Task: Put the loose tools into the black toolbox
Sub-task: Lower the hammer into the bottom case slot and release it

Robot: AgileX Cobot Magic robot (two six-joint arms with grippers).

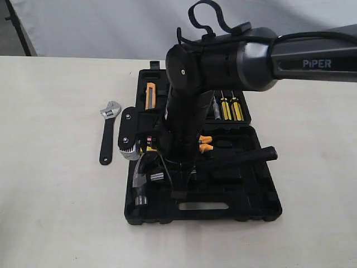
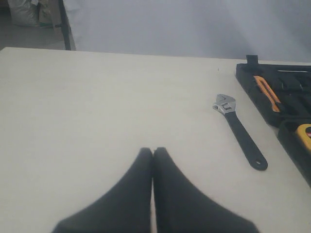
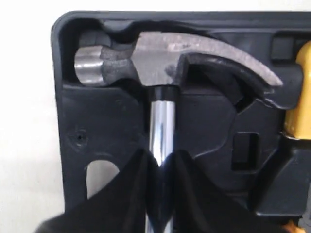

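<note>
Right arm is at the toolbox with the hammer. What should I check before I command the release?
1. Right end effector clamped on the chrome shaft of the hammer: ok.
2. Hammer head lined up with its moulded recess in the corner of the toolbox: ok.
3. Head and handle seated flat: cannot tell.
4. Left end effector shut, empty, away from the toolbox: ok.
5. Wrench packed: not ok, it lies on the table beside the toolbox.
</note>
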